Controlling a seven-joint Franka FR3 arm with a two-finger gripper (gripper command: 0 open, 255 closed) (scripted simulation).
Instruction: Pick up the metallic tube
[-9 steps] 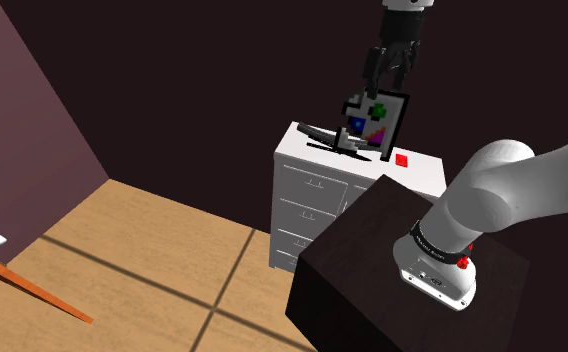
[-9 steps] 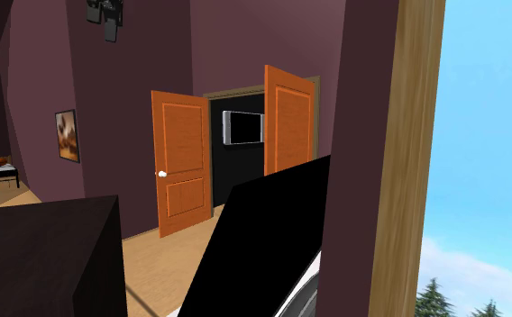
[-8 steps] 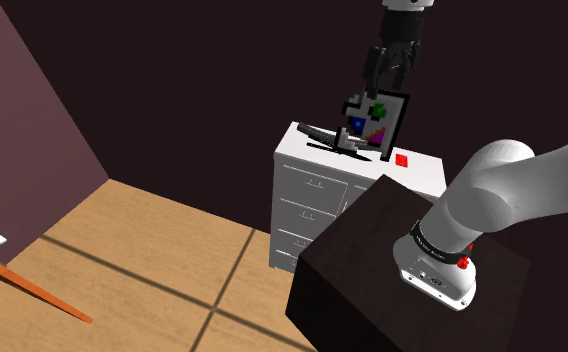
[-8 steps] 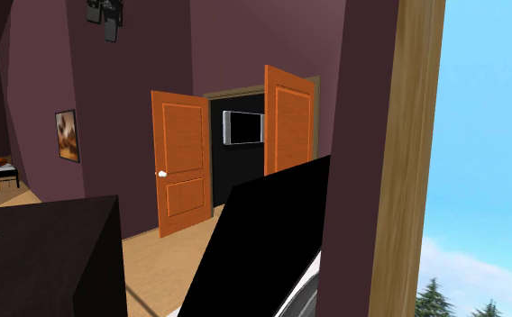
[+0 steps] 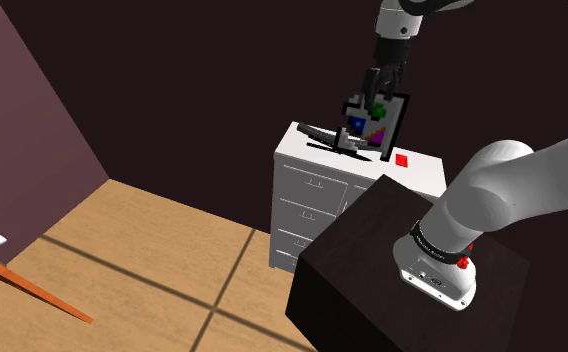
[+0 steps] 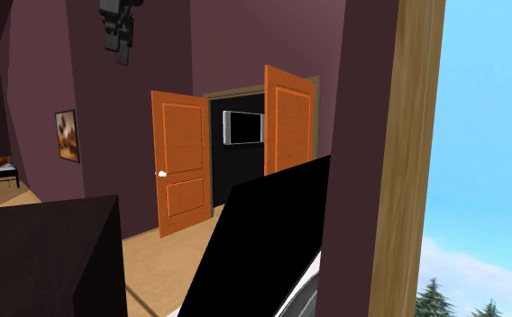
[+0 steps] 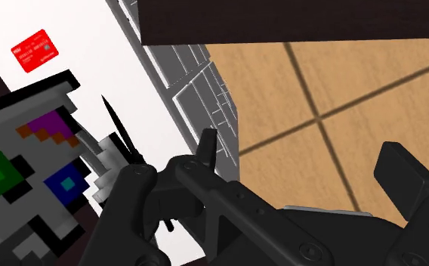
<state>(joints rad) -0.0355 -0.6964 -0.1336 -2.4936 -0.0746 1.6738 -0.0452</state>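
The hand [image 7: 304, 159] hovers above the white chest of drawers [image 5: 317, 190], its fingers spread wide and gripping nothing, probably so it can drop around its target. The metallic tube [image 7: 91, 150], a long grey piece as far as I can tell, lies on the chest's top just beside the leaning colourful picture [image 7: 24, 174]. A red card [image 5: 401, 159] lies to the shoulder view's right of that picture

One counter [image 5: 307, 195], one red card [image 5: 402, 159], two pictures [image 5: 372, 135], two orange doors [image 6: 178, 162], one TV [image 6: 243, 127] and one gripper [image 7: 301, 149].
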